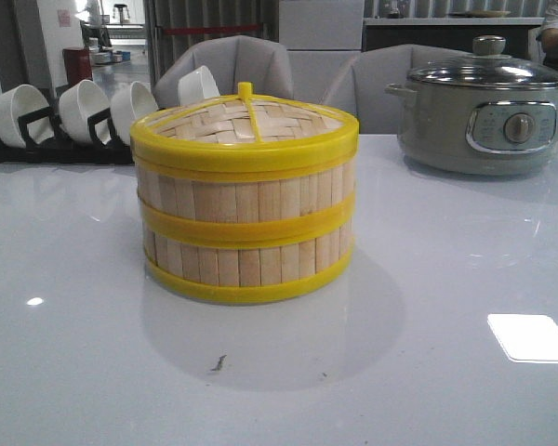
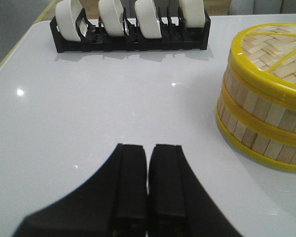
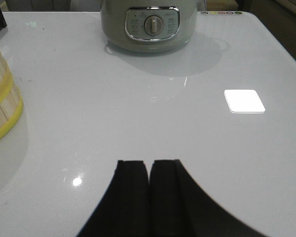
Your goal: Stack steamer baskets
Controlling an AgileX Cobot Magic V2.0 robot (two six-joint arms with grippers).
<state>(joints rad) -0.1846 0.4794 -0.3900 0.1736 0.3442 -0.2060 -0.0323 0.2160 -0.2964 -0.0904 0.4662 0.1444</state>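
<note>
Two steamer baskets (image 1: pixel 245 228) stand stacked one on the other in the middle of the white table, pale slats with yellow rims. The woven lid (image 1: pixel 246 125) with its yellow rim sits on top. The stack also shows in the left wrist view (image 2: pixel 266 98) and at the edge of the right wrist view (image 3: pixel 0 98). My left gripper (image 2: pixel 148 148) is shut and empty, above the table, apart from the stack. My right gripper (image 3: pixel 149 164) is shut and empty over bare table on the stack's other side. Neither gripper shows in the front view.
A black rack with white bowls (image 1: pixel 74 116) stands at the back left, also in the left wrist view (image 2: pixel 128 29). A grey-green electric pot (image 1: pixel 484 107) with a glass lid stands at the back right, also in the right wrist view (image 3: pixel 150 24).
</note>
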